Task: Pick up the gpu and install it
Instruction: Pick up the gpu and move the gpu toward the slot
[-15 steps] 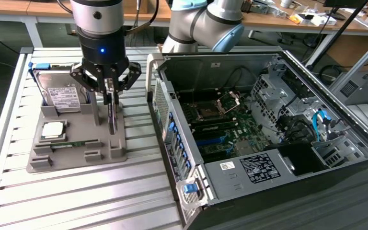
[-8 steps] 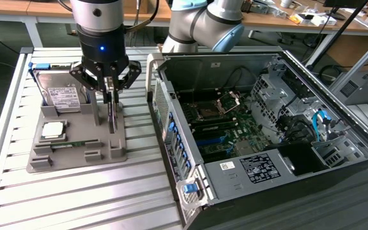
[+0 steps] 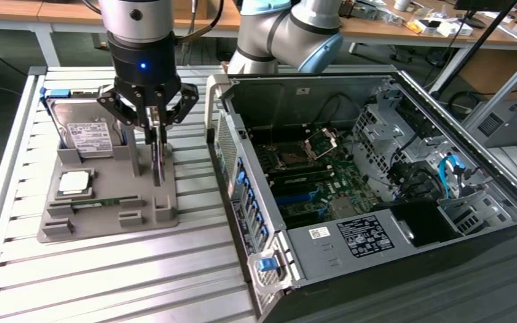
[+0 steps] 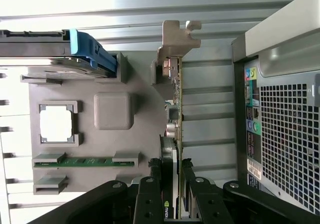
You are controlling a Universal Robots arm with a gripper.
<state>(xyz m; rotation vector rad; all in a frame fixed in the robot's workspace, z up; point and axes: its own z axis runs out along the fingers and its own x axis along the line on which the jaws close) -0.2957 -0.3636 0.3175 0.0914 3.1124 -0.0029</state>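
The gpu is a thin dark card standing on edge over the side of the grey holder nearest the computer case. My gripper comes straight down from above and is shut on its top edge. In the wrist view the gpu runs edge-on away from my gripper, with a finger pressed against each face. Its silver bracket sticks out past the holder. Whether the card's lower edge still touches the holder I cannot tell.
The holder also carries a hard drive with a blue tab, a processor and a green memory stick. On the exterior view's right lies the open computer case, its motherboard exposed. The table is slatted metal.
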